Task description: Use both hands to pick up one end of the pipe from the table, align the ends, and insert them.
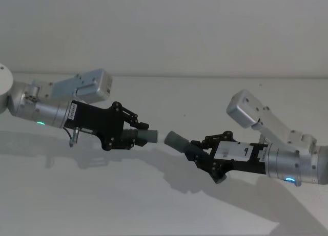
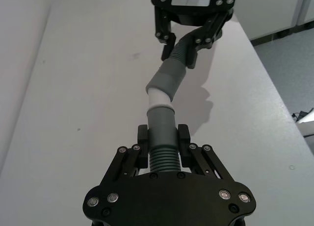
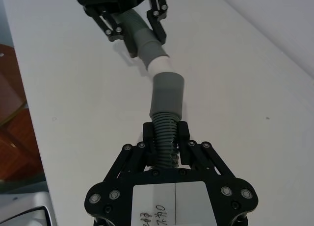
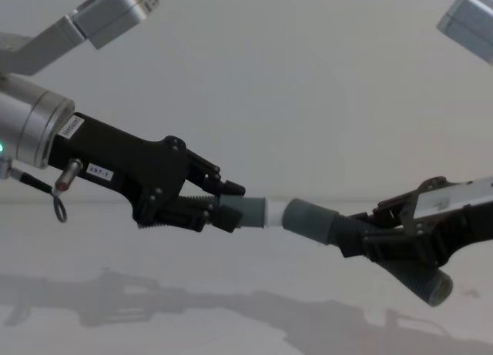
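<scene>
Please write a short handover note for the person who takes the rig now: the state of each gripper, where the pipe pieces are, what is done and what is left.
Left gripper: shut on the short piece, held above the table, white tip facing right.
Right gripper: shut on the ribbed piece, also in the air, socket facing left.
Done: both pieces picked up, ends brought together and roughly lined up; the ribbed piece slopes a little.
Left: the white tip sits at the socket mouth, most of it still showing. Straighten the angle, then push the ends fully together.

Dark grey ribbed pipe (image 4: 308,216) with a white tip (image 4: 273,213), black claws, matte white table (image 1: 102,195).
</scene>
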